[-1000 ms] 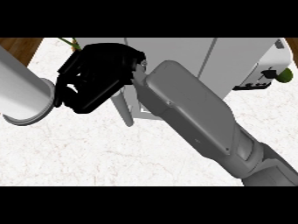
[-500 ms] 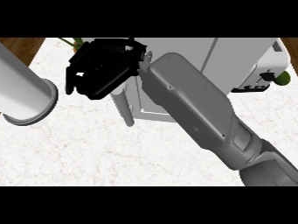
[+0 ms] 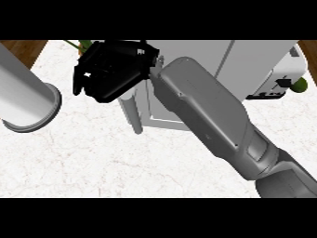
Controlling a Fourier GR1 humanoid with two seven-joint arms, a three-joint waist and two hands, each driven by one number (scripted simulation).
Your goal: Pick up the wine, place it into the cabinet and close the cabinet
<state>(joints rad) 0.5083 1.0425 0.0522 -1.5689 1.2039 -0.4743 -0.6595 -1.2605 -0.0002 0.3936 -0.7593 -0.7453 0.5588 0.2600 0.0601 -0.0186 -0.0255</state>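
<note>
My right hand is black and hangs over the counter left of centre, its grey forearm crossing the view from the lower right. It sits near the grey bar handle at the left of the cabinet's shut door. Its fingers look relaxed and nothing shows in them. The white cabinet stands behind the forearm at the back. No wine bottle is visible; the cabinet's door is shut. My left arm is not in view; a white cylindrical object stands at the left edge.
A white toaster stands right of the cabinet with a green object beside it. Green leaves poke out behind my right hand. The white marble counter spreads in front, with wooden floor beyond its side edges.
My right hand has moved away from me and slightly right, toward the cabinet door. The white cylindrical object at the left edge has stayed in place.
</note>
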